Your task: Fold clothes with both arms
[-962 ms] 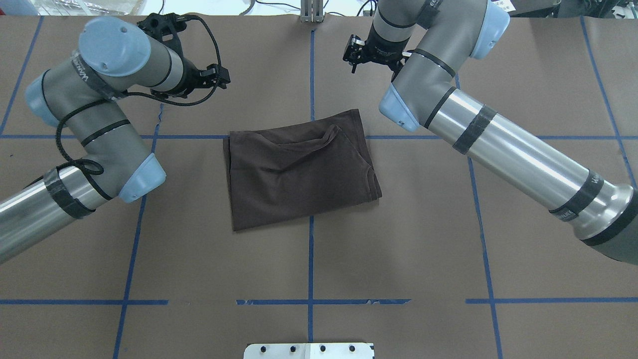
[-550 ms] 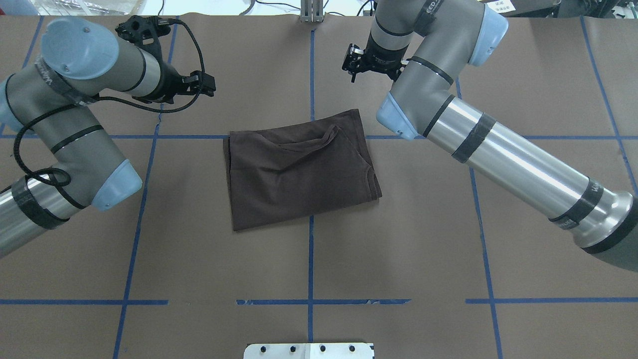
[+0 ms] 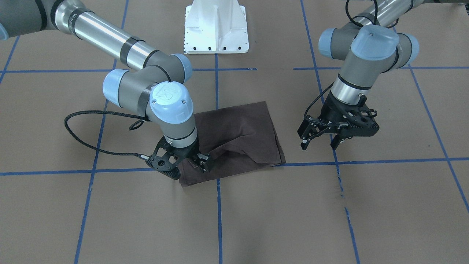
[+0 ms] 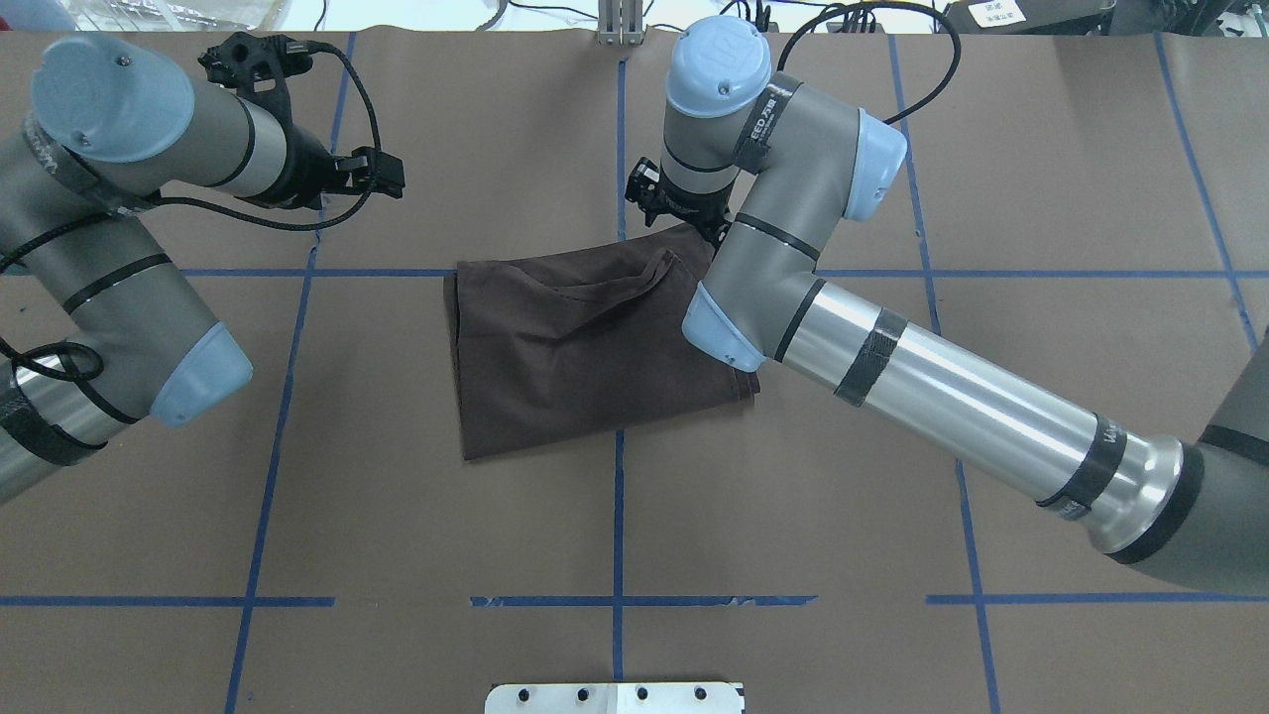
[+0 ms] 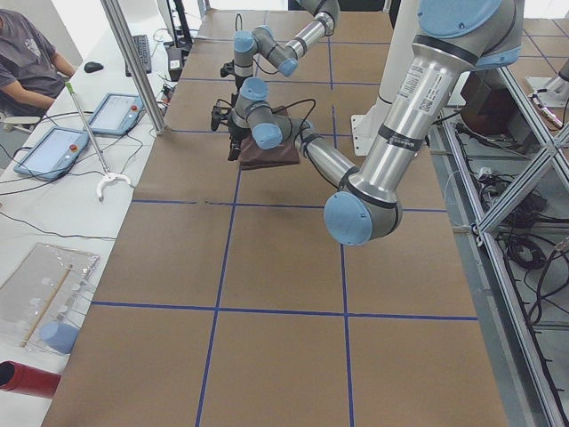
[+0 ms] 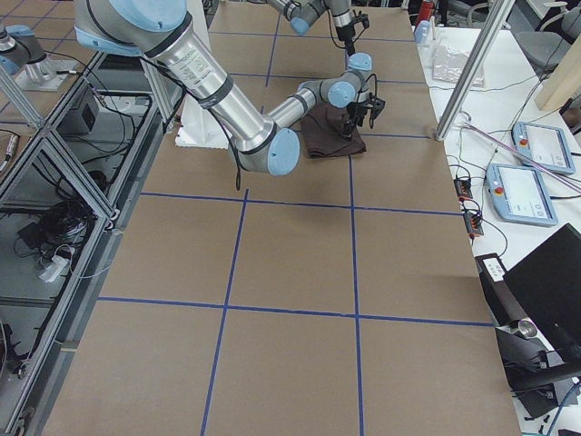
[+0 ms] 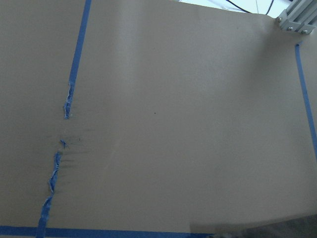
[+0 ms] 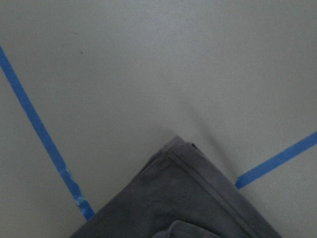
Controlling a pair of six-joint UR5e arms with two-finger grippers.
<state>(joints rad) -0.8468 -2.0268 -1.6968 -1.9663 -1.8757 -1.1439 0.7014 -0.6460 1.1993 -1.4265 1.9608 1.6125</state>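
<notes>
The right end effector (image 3: 200,163) at a shirt (image 4: 585,347) corner
Spread or pinching, cannot tell; the left end effector (image 3: 318,143) hangs spread above the worktop (image 4: 793,595).

Bright even overhead light, soft shadows, right wrist view blurred

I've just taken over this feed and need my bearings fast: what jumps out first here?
The folded dark T-shirt lies in the middle of the table. The right gripper is above its far right corner. The left gripper hangs open over bare table to the side, apart from the cloth.
</notes>
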